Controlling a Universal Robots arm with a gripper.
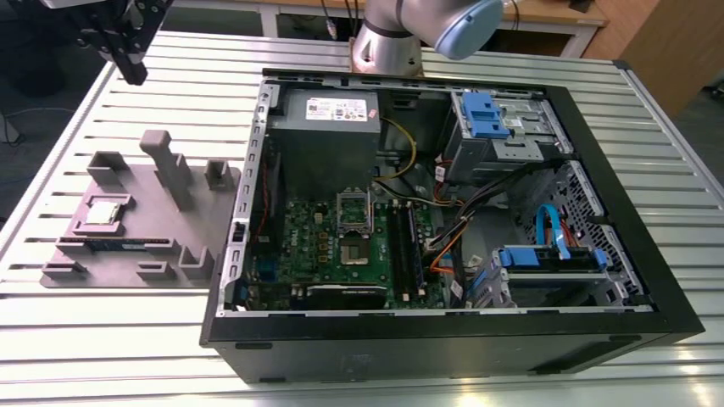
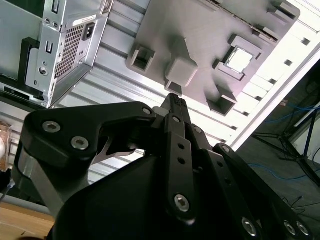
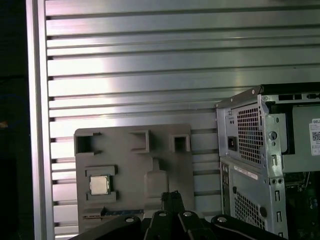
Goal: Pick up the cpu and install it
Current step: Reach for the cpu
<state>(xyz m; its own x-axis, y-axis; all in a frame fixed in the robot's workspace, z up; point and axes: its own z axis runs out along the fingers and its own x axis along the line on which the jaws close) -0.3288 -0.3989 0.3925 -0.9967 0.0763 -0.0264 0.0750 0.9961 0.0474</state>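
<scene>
The cpu (image 1: 104, 212), a small silver square chip, lies flat in a pocket of the grey fixture (image 1: 136, 254) on the slatted table, at the exterior view's left. Both wrist views show it in that pocket, cpu (image 2: 241, 60) and cpu (image 3: 99, 185). My black gripper (image 1: 134, 78) hangs high above the table's far left corner, well above and behind the fixture. Its fingers are together with nothing between them, as both wrist views show: gripper (image 2: 175, 98), gripper (image 3: 172, 194). Inside the open computer case, the green motherboard (image 1: 305, 246) carries a dark metal-framed socket (image 1: 354, 210).
The open black case (image 1: 453, 339) takes up the table's middle and right. Inside are a grey power supply (image 1: 328, 119), blue drive brackets (image 1: 481, 114) and loose cables (image 1: 453, 237). The fixture has tall upright posts (image 1: 169, 174). My arm's base (image 1: 391, 42) stands behind the case.
</scene>
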